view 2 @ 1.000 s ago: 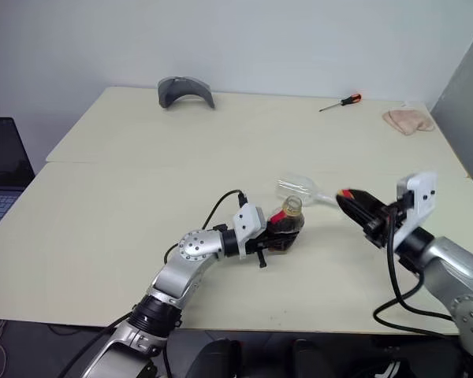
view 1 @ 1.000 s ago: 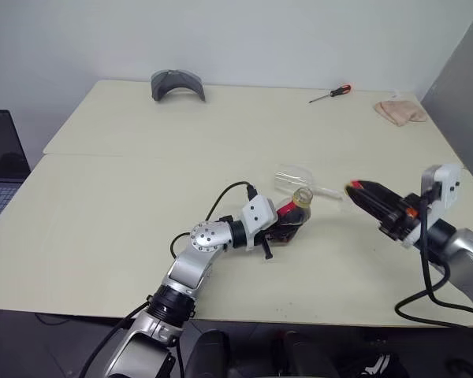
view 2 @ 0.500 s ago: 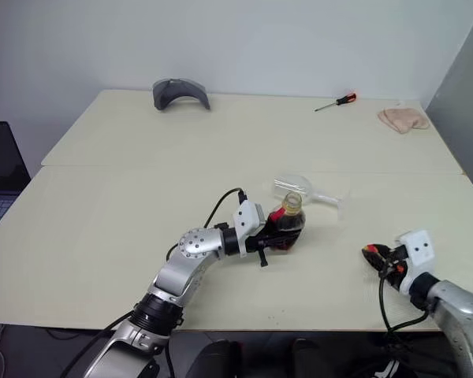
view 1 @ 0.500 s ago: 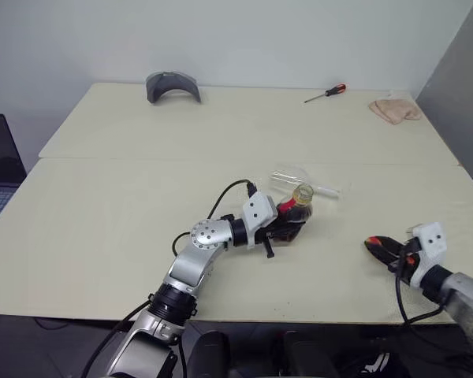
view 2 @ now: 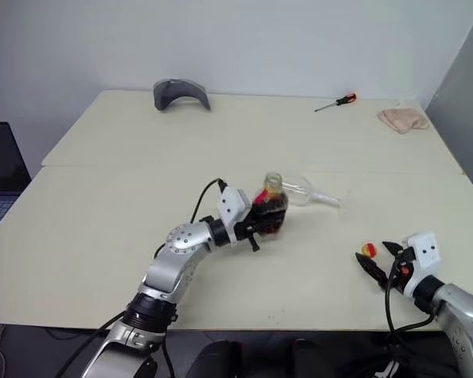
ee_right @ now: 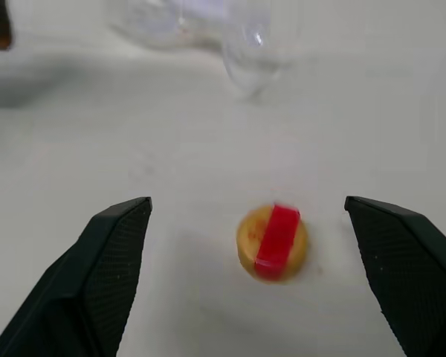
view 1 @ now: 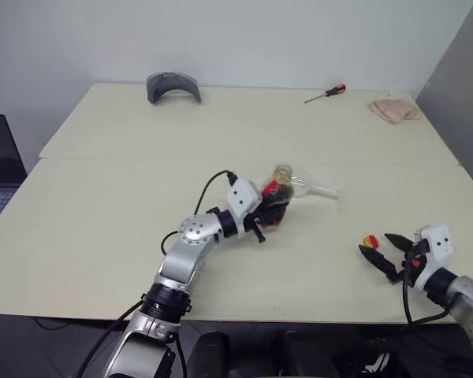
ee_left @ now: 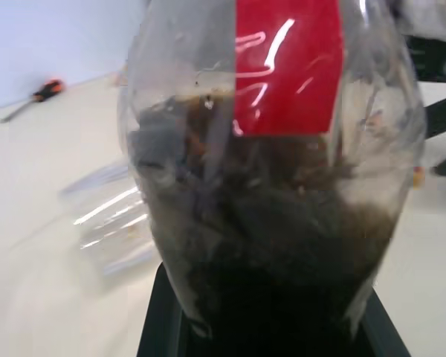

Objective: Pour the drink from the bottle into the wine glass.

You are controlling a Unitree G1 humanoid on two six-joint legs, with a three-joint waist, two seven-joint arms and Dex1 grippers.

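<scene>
Right fingers wide apart, cap between.

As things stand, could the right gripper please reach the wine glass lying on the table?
Probably yes: the right gripper is open, with only the yellow cap and bare table before the wine glass.

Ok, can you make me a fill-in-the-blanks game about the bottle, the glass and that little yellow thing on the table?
1. The left gripper is shut on the ____.
2. The wine glass is not standing; it lies on its ____.
3. The yellow cap sits on the table between the fingers of the ____ gripper.
4. The drink in the bottle is dark ____.

Missing words: bottle; side; right; brown
</scene>
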